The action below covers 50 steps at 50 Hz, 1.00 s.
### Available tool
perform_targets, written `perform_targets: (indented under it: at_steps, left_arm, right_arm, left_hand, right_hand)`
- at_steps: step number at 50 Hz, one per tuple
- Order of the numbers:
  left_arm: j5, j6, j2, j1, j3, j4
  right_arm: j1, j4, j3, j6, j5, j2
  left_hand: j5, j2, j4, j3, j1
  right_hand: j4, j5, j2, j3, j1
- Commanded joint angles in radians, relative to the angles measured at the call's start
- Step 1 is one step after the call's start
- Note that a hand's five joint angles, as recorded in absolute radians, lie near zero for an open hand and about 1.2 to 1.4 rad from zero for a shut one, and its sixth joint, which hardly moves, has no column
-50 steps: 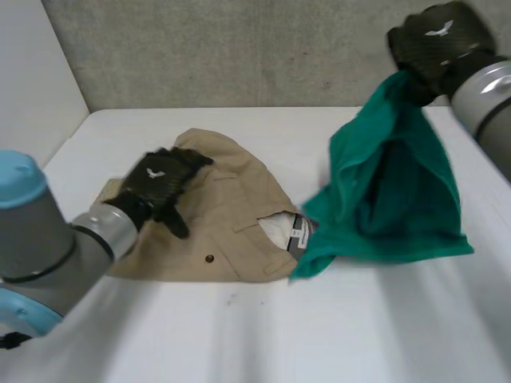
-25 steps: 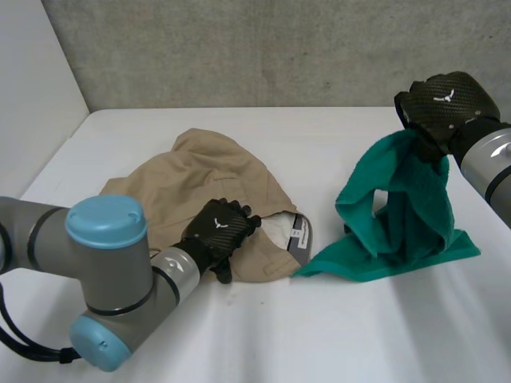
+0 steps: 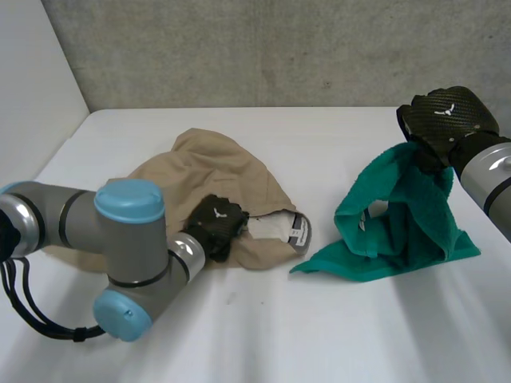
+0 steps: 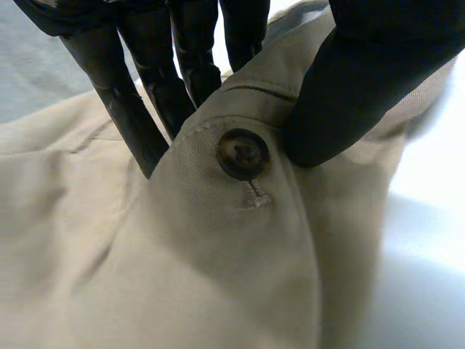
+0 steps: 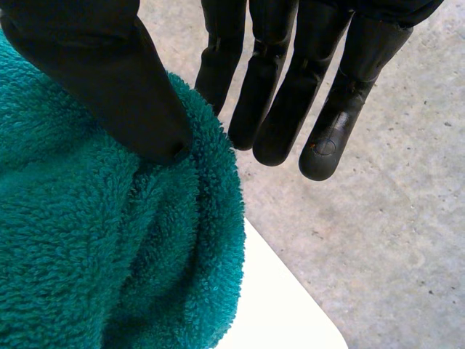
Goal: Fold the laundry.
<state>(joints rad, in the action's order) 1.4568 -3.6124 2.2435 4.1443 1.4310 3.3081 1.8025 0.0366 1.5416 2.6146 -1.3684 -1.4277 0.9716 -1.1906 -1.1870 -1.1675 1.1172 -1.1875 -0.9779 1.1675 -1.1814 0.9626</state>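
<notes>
Spreading across the head view is the white table (image 3: 319, 335), backed by a grey concrete wall (image 3: 279, 48). On the table's left half lies a crumpled tan cotton garment (image 3: 200, 179), bunched into a rounded heap, with a white lining (image 3: 275, 227) showing at its opening on the side towards the towel. To its right, just beside that opening, is a teal terry towel (image 3: 407, 215). The towel's lower part rests in loose folds on the table, while its upper corner is lifted clear.

The left arm (image 3: 120, 247) bends across the near edge of the garment, and the left hand (image 3: 215, 227) sits on the garment's front edge close to the lining. In the left wrist view, this hand's fingers (image 4: 138, 94) go behind a raised fold of the tan cloth (image 4: 182, 269) and the thumb presses the fold's front, so the fold is pinched between them.

The right hand (image 3: 445, 120) is raised above the table's far right and holds the towel's top corner. In the right wrist view, the thumb (image 5: 102, 80) bears down on the teal pile (image 5: 94, 240), clamping it against the nearest of the straight fingers (image 5: 290, 94). The other fingers reach past the towel with nothing in them.

A dark round button (image 4: 243, 153) sits on the pinched fold, just beside the left thumb.
</notes>
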Motion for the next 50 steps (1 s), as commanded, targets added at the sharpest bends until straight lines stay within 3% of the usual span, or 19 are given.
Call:
perform_targets:
  at_steps: [1,3,6,10,16,17,18,19,20,21,30,34,39,44,50]
  left_arm:
    - [0.264,-0.031,-0.062,0.088,-0.095,0.073]
    - [0.325,-0.070,-0.115,0.170,-0.112,0.131]
    - [0.336,-0.127,-0.175,0.249,-0.116,0.186]
    - [0.344,-0.317,-0.219,0.367,-0.119,0.354]
    - [0.359,-0.583,-0.216,0.404,-0.084,0.569]
    - [0.362,-0.598,-0.214,0.399,-0.075,0.580]
    - [0.364,-0.608,-0.213,0.396,-0.066,0.584]
    - [0.364,-0.606,-0.208,0.386,-0.044,0.585]
    - [0.364,-0.602,-0.206,0.375,-0.035,0.585]
    - [0.363,-0.594,-0.205,0.358,-0.027,0.585]
    - [0.358,-0.465,-0.200,0.249,0.019,0.548]
    - [0.344,-0.422,-0.190,0.209,0.031,0.473]
    - [0.248,-0.300,-0.162,0.160,0.039,0.296]
    - [0.130,-0.154,-0.136,0.166,0.019,0.159]
    - [0.100,-0.127,-0.038,0.200,-0.037,0.125]
  right_arm:
    - [-0.011,0.003,-0.003,-0.001,0.002,0.000]
    - [-0.011,0.005,-0.005,-0.001,0.002,0.000]
    - [-0.011,0.005,-0.005,-0.001,0.002,0.000]
    - [-0.008,0.005,-0.005,0.001,0.003,-0.002]
    - [-0.006,0.005,0.000,0.002,0.003,-0.002]
    - [-0.006,0.005,0.000,0.002,0.003,-0.002]
    - [-0.006,0.005,0.000,0.002,0.003,-0.003]
    - [-0.006,0.005,0.000,0.002,0.003,-0.004]
    - [-0.006,0.005,0.000,0.002,0.003,-0.004]
    - [-0.006,0.005,0.000,0.002,0.003,-0.004]
    - [-0.008,0.005,0.000,0.002,0.005,-0.005]
    - [-0.008,0.005,0.000,0.002,0.005,-0.005]
    - [-0.009,0.005,0.002,0.001,0.005,-0.005]
    - [-0.008,0.005,0.003,0.002,0.005,-0.004]
    - [-0.008,0.006,0.012,0.002,0.005,-0.004]
  left_hand:
    - [0.250,-0.206,-0.209,-0.229,0.279]
    - [0.250,-0.206,-0.209,-0.229,0.279]
    - [0.250,-0.206,-0.209,-0.229,0.279]
    - [0.250,-0.206,-0.209,-0.229,0.279]
    - [0.250,-0.206,-0.209,-0.229,0.279]
    - [0.143,-0.098,-0.102,-0.122,0.172]
    - [-0.178,0.222,0.219,0.199,-0.149]
    - [-0.943,0.987,0.983,0.964,-0.914]
    - [-0.972,1.016,1.012,0.993,-0.943]
    - [-0.899,0.943,0.939,0.920,-0.870]
    - [-0.972,1.016,1.012,0.993,-0.943]
    - [-0.972,1.016,1.012,0.993,-0.943]
    - [-0.972,1.016,1.012,0.993,-0.943]
    - [-0.972,1.016,1.012,0.993,-0.943]
    - [-0.930,0.974,0.971,0.951,-0.901]
  right_hand:
    - [-0.209,-0.244,0.229,-0.215,0.434]
    - [-0.209,-0.244,0.229,-0.215,0.434]
    - [-0.209,-0.244,0.229,-0.215,0.434]
    - [-0.209,-0.244,0.229,-0.215,0.434]
    - [-0.209,-0.244,0.229,-0.215,0.434]
    - [-0.209,-0.244,0.229,-0.215,0.434]
    - [-0.209,-0.244,0.229,-0.215,0.434]
    - [-0.209,-0.244,0.229,-0.215,0.434]
    - [-0.209,-0.244,0.229,-0.215,0.434]
    - [-0.209,-0.244,0.229,-0.215,0.434]
    - [-0.209,-0.244,0.229,-0.215,0.434]
    - [-0.209,-0.244,0.229,-0.215,0.434]
    - [-0.209,-0.244,0.229,-0.215,0.434]
    - [-0.209,-0.244,0.229,-0.215,0.434]
    - [-0.209,-0.244,0.229,-0.215,0.434]
